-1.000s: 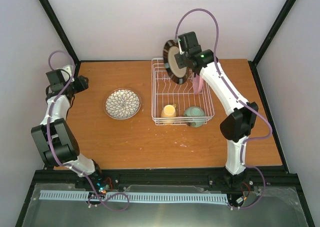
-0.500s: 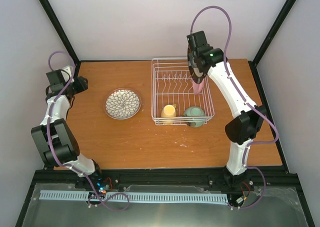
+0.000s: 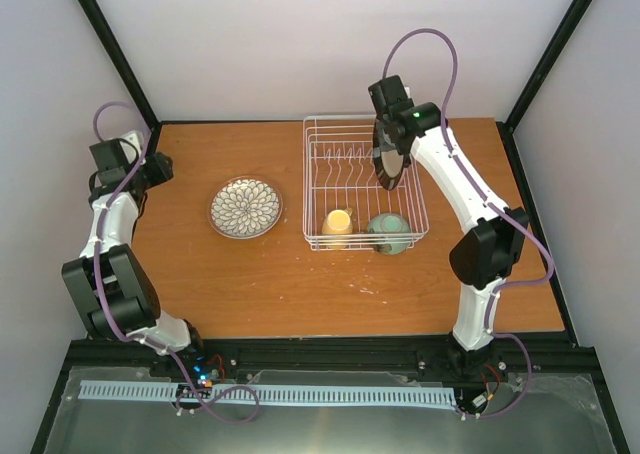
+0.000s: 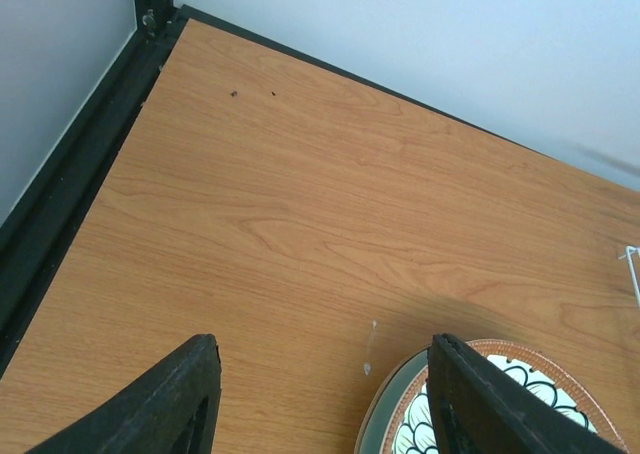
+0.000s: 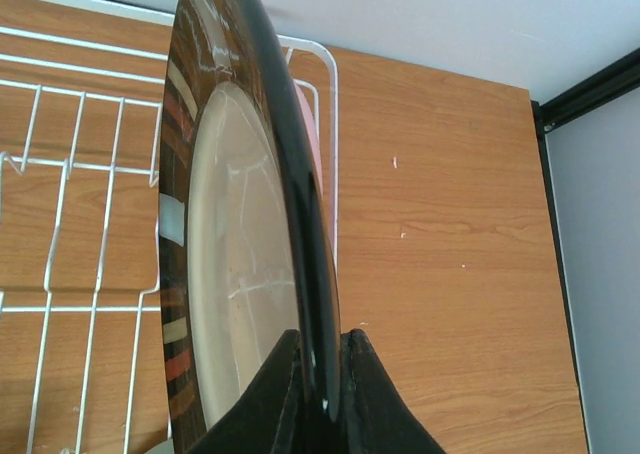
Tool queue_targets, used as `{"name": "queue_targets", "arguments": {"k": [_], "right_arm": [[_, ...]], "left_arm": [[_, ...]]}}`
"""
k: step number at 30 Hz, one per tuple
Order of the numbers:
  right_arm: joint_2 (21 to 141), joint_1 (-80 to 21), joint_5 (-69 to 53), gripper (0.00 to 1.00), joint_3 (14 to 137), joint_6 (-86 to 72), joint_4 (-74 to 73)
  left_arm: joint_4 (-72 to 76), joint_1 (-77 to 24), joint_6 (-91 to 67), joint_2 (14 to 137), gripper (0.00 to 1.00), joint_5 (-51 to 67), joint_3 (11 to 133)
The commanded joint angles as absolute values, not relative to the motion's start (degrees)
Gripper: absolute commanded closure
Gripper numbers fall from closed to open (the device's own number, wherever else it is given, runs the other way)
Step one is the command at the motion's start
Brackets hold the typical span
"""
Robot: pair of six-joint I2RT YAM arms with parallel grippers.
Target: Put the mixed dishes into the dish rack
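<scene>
My right gripper (image 3: 388,119) is shut on the rim of a dark plate (image 3: 390,159) with a striped rim and cream centre. It holds the plate upright and edge-on over the right side of the white wire dish rack (image 3: 318,174). In the right wrist view the gripper (image 5: 320,346) pinches the plate (image 5: 240,274), with a sliver of the pink plate (image 5: 313,139) just behind it. A pale yellow mug (image 3: 338,221) and a mint green bowl (image 3: 388,231) sit in the rack's near end. The petal-patterned plate (image 3: 245,207) lies on the table left of the rack. My left gripper (image 3: 160,164) is open and empty beyond it. A grey-green plate's rim shows under the petal-patterned plate.
The left wrist view shows the open left gripper (image 4: 325,404) over bare wood, the petal plate's edge (image 4: 560,389) at the lower right and the black frame post (image 4: 150,14) at the far-left corner. White walls close the table's back and sides.
My right arm has swung the dark plate from face-on above the rack's far edge to edge-on and lower, over the rack's right side beside the pink plate. The left arm has barely moved.
</scene>
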State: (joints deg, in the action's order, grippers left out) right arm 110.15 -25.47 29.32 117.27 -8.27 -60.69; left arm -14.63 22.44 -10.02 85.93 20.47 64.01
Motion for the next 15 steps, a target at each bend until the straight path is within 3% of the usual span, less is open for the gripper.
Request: {"name": "queue_targets", "arguments": {"k": [1, 15], "right_arm": [[109.04, -25.31, 32.32, 0.97, 116.18, -11.46, -55.97], [117.6, -25.36, 34.04, 0.97, 122.73, -11.41, -56.53]], "left_arm": [[-15.4, 22.42, -11.37, 83.61, 0.43, 19.29, 64.07], [-15.33, 22.42, -11.6, 84.23, 0.43, 18.05, 63.68]]}}
